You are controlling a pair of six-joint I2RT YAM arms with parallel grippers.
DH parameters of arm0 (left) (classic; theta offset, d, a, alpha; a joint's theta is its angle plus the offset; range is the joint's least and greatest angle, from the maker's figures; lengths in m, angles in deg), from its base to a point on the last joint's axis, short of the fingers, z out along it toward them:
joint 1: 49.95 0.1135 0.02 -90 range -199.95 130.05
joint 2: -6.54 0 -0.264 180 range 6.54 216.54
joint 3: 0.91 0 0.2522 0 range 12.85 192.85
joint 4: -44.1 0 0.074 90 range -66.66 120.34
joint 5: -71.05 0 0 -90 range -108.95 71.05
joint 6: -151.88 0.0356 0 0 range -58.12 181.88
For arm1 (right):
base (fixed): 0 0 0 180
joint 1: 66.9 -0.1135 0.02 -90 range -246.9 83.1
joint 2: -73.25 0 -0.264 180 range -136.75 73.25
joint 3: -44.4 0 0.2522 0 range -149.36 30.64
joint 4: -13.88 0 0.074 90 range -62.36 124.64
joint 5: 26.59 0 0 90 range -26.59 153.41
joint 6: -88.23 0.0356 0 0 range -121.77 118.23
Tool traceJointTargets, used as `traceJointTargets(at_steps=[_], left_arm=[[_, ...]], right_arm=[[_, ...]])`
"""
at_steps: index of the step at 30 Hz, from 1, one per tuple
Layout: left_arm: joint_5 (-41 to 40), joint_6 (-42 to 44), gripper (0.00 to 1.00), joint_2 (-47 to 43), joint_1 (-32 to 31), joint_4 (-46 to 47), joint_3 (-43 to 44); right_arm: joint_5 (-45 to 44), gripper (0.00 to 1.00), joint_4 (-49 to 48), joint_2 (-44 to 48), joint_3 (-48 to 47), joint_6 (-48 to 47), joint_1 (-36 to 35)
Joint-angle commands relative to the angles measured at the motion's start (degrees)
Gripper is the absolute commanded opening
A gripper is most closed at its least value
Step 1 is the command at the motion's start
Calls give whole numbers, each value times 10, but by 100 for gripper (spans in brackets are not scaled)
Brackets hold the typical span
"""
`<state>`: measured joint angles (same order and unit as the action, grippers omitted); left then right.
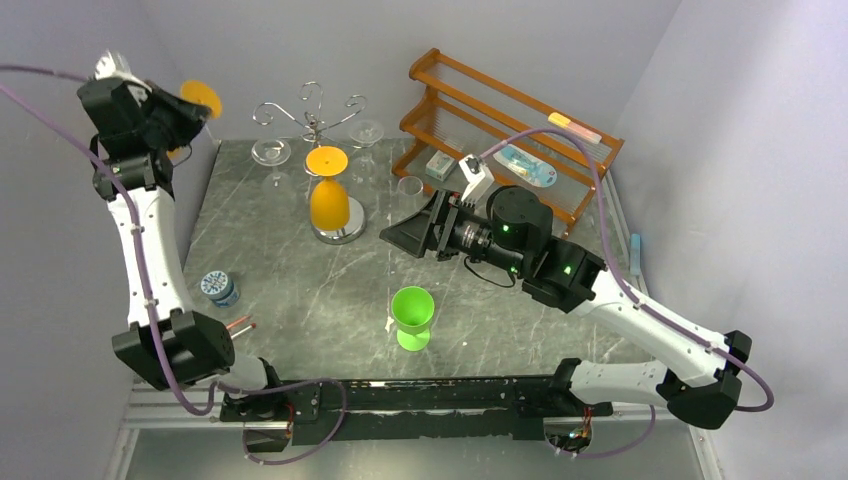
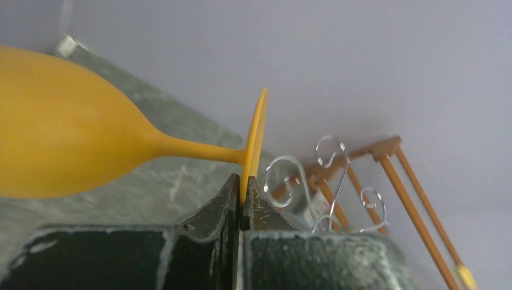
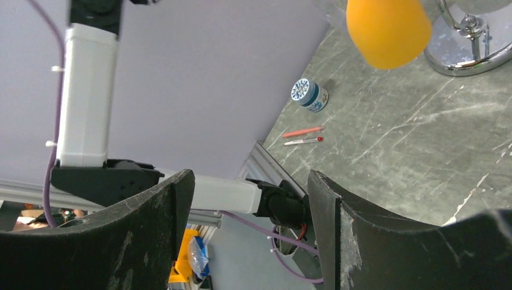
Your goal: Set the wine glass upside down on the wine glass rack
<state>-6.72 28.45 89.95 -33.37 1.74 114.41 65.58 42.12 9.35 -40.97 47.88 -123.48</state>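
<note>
Up at far left, left gripper (image 2: 241, 194) pinching wine glass (image 2: 72, 130) foot, glass seemingly sideways, right gripper (image 3: 249, 181) jaws wide, empty

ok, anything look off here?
The left gripper is shut on the orange wine glass by only the thin edge of its foot, so the bowl sticks out sideways, a shaky-looking pinch. Nothing seems spilled or broken; the wine glass rack stands upright.

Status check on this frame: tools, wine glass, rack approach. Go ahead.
Left tool shut on foot of orange wine glass, raised far left. Right tool open, empty, beside wine glass rack. Second orange glass hangs inverted on rack's near side.
</note>
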Motion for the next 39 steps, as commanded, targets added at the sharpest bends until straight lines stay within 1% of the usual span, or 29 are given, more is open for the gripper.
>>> traceJointTargets(at_steps=[1,3,8,12,14,15,16,18,19,22,28,30,32,34,39], left_arm=[[319,-125,5,-2,57,162,-125],[372,-153,5,-1,62,203,-153],[432,-200,5,4,62,276,-190],[444,-226,5,1,62,309,-204],[446,-236,5,-3,62,309,-206],[440,-231,5,-5,62,295,-204],[426,-218,5,-8,63,251,-195],[389,-192,5,-12,63,206,-186],[386,-190,5,-13,63,204,-190],[419,-227,5,-12,63,261,-213],[439,-240,5,-17,62,262,-213],[451,-259,5,-14,62,279,-215],[469,-289,5,-12,62,322,-223],[480,-316,5,-9,62,346,-229],[482,-349,5,1,49,359,-230]], right_arm=[[8,73,-11,-5,-1,5,2],[10,73,-13,-8,-1,5,3],[9,73,-16,-8,4,6,3],[8,72,-18,-6,7,8,3],[5,72,-15,-4,6,6,3],[3,72,-14,-3,6,6,3],[2,72,-13,-2,6,5,3],[0,72,-12,0,6,4,3],[0,72,-12,2,6,4,3],[-3,72,-10,8,10,4,3],[-5,72,-11,13,16,6,3],[-4,72,-13,13,17,6,3],[-4,72,-13,12,18,7,3],[-4,72,-12,12,18,8,3],[-9,72,-12,13,20,10,3]])
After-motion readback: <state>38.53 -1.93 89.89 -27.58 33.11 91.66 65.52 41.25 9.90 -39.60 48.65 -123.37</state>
